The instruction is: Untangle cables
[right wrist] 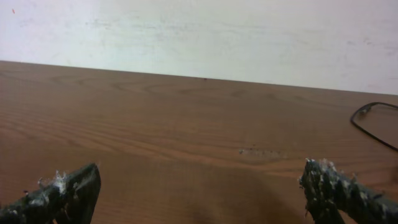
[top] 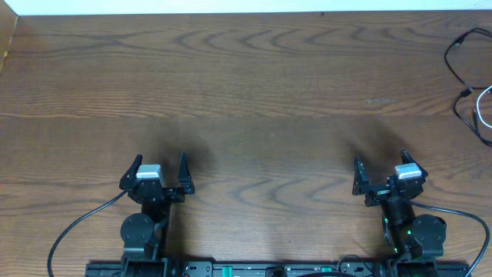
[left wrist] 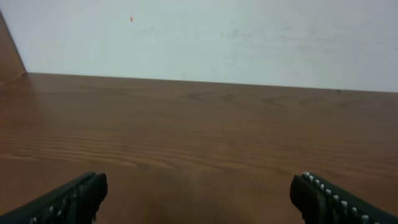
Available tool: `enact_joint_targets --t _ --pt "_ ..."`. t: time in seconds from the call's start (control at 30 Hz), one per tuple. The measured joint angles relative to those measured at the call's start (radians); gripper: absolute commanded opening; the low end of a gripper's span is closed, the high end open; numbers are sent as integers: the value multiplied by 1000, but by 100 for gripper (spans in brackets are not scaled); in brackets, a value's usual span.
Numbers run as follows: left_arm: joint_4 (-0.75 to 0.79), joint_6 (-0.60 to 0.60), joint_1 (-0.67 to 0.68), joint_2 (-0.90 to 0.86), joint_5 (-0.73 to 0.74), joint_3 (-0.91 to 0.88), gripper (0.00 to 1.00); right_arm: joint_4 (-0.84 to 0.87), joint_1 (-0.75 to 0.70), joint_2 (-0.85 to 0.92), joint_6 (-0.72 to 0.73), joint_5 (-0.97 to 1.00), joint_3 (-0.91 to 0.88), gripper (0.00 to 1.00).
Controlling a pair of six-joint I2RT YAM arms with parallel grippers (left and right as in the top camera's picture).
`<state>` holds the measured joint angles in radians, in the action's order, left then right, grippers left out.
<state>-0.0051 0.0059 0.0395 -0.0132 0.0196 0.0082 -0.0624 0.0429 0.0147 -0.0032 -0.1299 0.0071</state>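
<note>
Dark brown wood-grain table [top: 246, 77], pale wall behind. At upper right of overhead frame, thin black cable [top: 450, 60] loops, thin white cable [top: 478, 109] curving just beside it, both cut off by right edge. Lower left, left gripper [top: 159, 163]; lower right, right gripper [top: 381, 160]. Jaws of both spread wide, holding nothing, well apart from cables.

Even diffuse light; two soft shadows on table [top: 254, 100]; wrist views slightly blurry, warm-tinted.
</note>
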Motion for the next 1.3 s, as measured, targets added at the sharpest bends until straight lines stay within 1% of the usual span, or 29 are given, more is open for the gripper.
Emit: enact_joint_targets --t 0.2,1.3 --pt "-19 2 0 2 2 8 99 0 0 0 0 0 0 99" --pt "-21 3 0 2 1 9 99 0 0 0 0 0 0 99"
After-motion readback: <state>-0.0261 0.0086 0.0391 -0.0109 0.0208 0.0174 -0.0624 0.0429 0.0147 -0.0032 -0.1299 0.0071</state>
